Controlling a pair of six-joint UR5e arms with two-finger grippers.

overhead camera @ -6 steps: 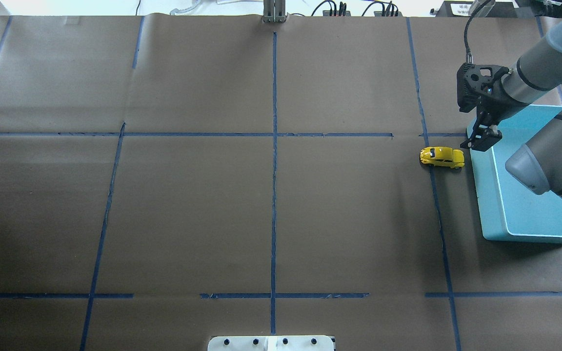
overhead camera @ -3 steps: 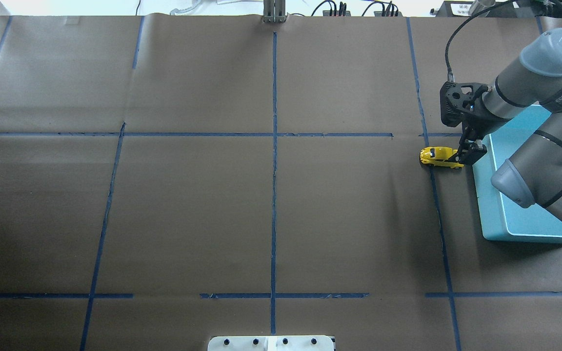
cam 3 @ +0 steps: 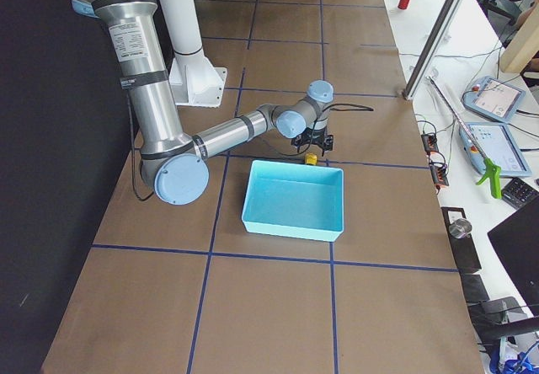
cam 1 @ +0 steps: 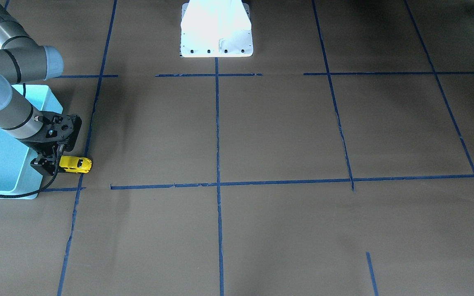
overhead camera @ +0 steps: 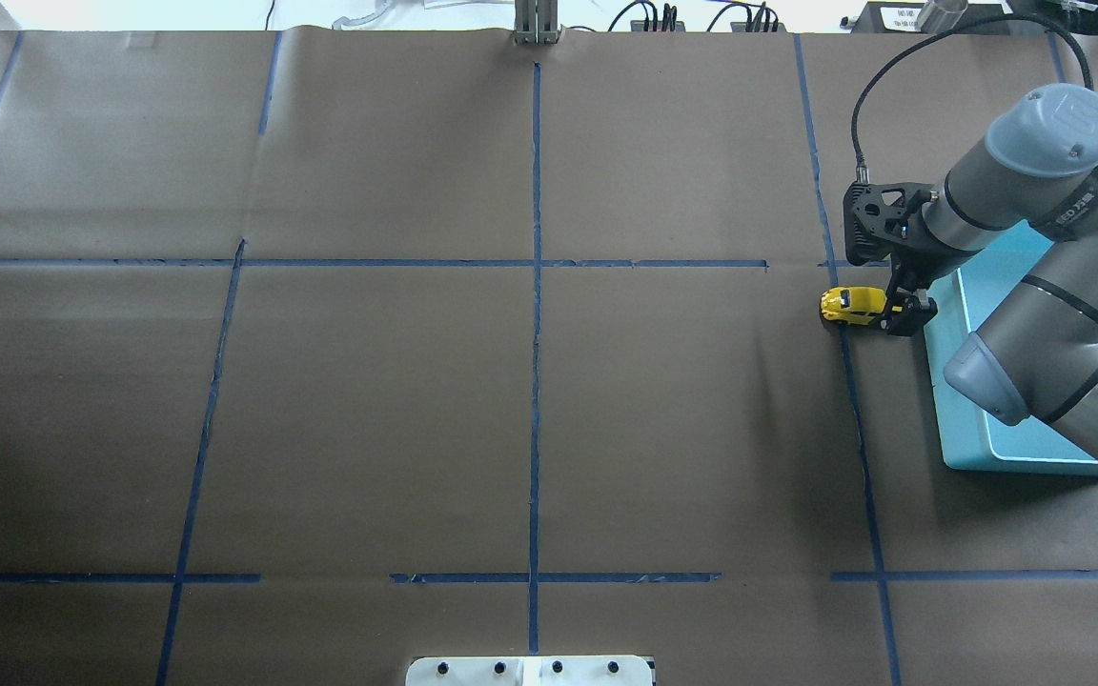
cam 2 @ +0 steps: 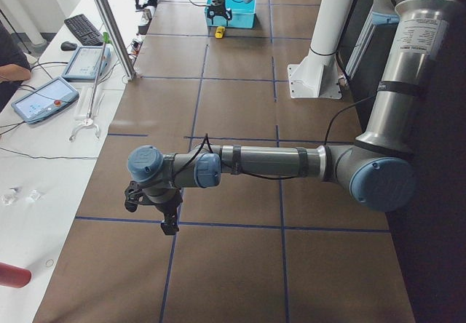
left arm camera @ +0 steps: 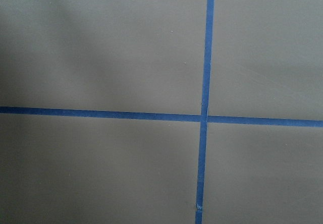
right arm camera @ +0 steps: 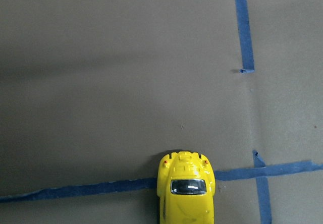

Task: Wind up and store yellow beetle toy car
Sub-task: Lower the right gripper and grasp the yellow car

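The yellow beetle toy car [overhead camera: 851, 305] stands on the brown table, just left of the light blue bin [overhead camera: 951, 410]. It also shows in the front-facing view [cam 1: 76, 164] and at the bottom of the right wrist view [right arm camera: 185, 188]. My right gripper [overhead camera: 900, 307] is low at the car's bin-side end, its jaws open on either side of that end. It shows in the front-facing view too [cam 1: 49, 163]. My left gripper [cam 2: 169, 225] shows only in the exterior left view, far from the car over bare table. I cannot tell whether it is open or shut.
The bin [cam 3: 295, 197] holds nothing that I can see. The robot's white base plate [overhead camera: 530, 672] sits at the near table edge. Blue tape lines [overhead camera: 536, 286] cross the brown paper. Cables and plugs [overhead camera: 692, 19] lie along the far edge.
My right gripper has moved left and down, from above the bin's corner to the end of the car. The car has not moved.
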